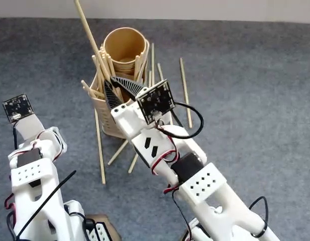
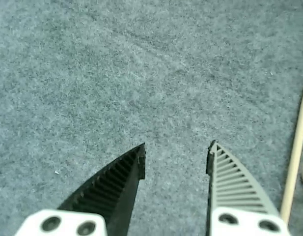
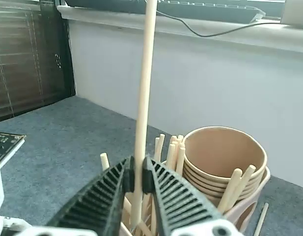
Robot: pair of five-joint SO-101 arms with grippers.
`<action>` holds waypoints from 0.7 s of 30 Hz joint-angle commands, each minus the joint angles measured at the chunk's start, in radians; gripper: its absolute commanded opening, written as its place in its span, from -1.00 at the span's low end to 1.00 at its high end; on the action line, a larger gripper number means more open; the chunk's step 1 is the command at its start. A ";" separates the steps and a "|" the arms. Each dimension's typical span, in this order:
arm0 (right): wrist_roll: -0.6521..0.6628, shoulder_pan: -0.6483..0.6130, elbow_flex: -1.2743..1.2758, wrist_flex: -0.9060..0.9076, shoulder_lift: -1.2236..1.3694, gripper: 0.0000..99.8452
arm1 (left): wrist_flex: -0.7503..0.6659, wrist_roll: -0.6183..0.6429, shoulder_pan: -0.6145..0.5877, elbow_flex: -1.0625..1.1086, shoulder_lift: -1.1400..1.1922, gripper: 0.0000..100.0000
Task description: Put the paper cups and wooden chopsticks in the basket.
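1. Our right gripper (image 3: 137, 179) is closed on one wooden chopstick (image 3: 146, 73), pinched low on the shaft so that it stands nearly upright. We judge that this hold lets the lower end slide down among the sticks standing in the basket (image 1: 107, 120) instead of lying across its rim
2. The held stick's lower part sits right at the basket's mouth, just beside the paper cups (image 3: 222, 152), which are nested in a stack inside the basket. Its upper end rises well above the cups and leans away from the arm in the high view
3. Our left gripper (image 2: 176, 152) hangs over the bare grey carpet (image 1: 255, 75), jaws apart and holding nothing. A loose chopstick (image 2: 296, 157) lies near it, off to one side and not between the fingers
4. More stray chopsticks (image 1: 185, 90) lie flat on the carpet around the basket, some touching its base. We judge the cups done and the sticks only partly gathered, with the left gripper well placed for the one beside it
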 commanded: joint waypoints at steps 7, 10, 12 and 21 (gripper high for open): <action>0.023 0.077 -0.015 -0.127 0.019 -0.88 | -0.017 0.003 0.007 -0.002 -0.010 -0.58; 0.025 0.085 -0.053 -0.134 0.094 -0.88 | -0.017 0.003 0.007 -0.002 -0.010 -0.58; 0.023 0.084 -0.094 -0.117 0.163 -0.88 | -0.017 0.003 0.007 -0.002 -0.010 -0.58; 0.029 0.148 -0.298 0.265 0.136 -0.87 | -0.017 0.003 0.008 -0.002 -0.010 -0.58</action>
